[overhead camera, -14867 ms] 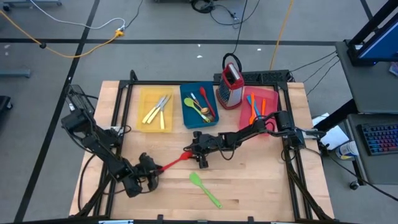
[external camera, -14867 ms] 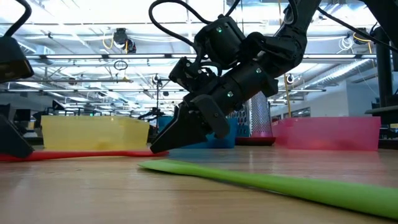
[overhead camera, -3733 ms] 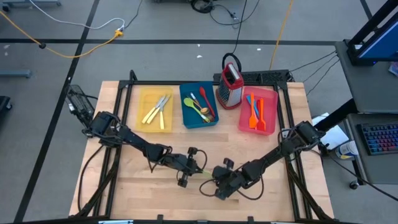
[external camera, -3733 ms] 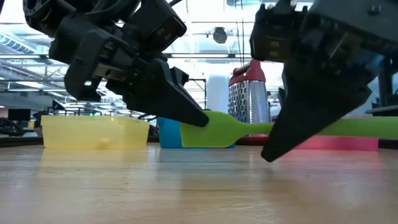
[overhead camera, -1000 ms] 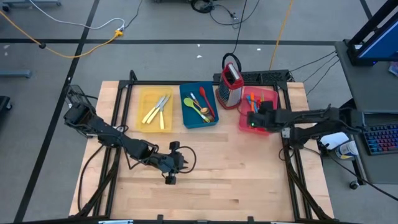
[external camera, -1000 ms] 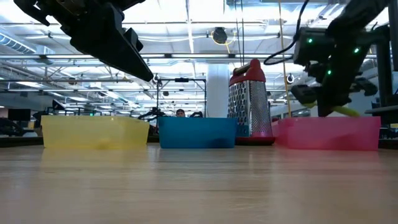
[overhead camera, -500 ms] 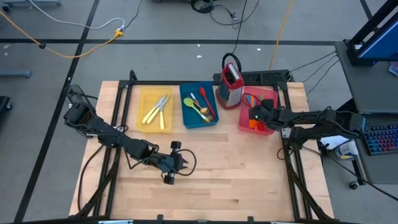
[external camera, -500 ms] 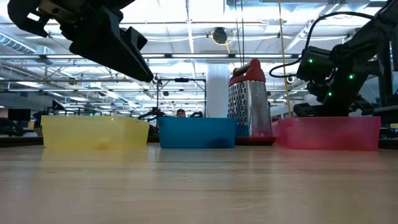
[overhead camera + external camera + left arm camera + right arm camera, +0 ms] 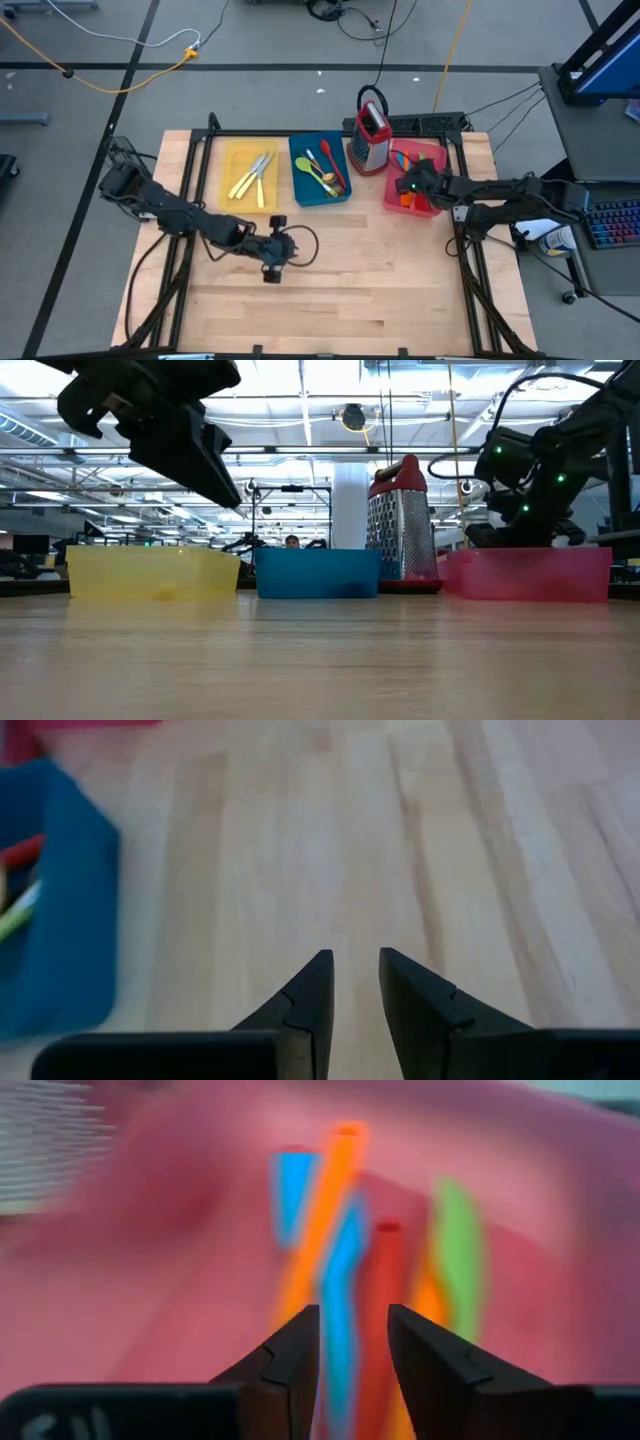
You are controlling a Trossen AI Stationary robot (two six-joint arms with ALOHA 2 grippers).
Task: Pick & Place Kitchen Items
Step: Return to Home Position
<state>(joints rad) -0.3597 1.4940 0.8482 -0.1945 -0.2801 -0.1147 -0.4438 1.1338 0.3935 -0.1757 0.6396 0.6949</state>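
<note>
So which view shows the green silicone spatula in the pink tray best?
Right wrist view: the green silicone spatula lies in plain sight in the pink tray. High view: the right gripper covers it. Low view: only the tray's wall. Left wrist view: nothing.

Readable text, labels, brands, numbers, signs: none in any view.

Sole candidate: a few pale marks on the housing of the right gripper point(image 9: 351, 1315), seen in the right wrist view, cut off at the picture's edge and not legible.
</note>
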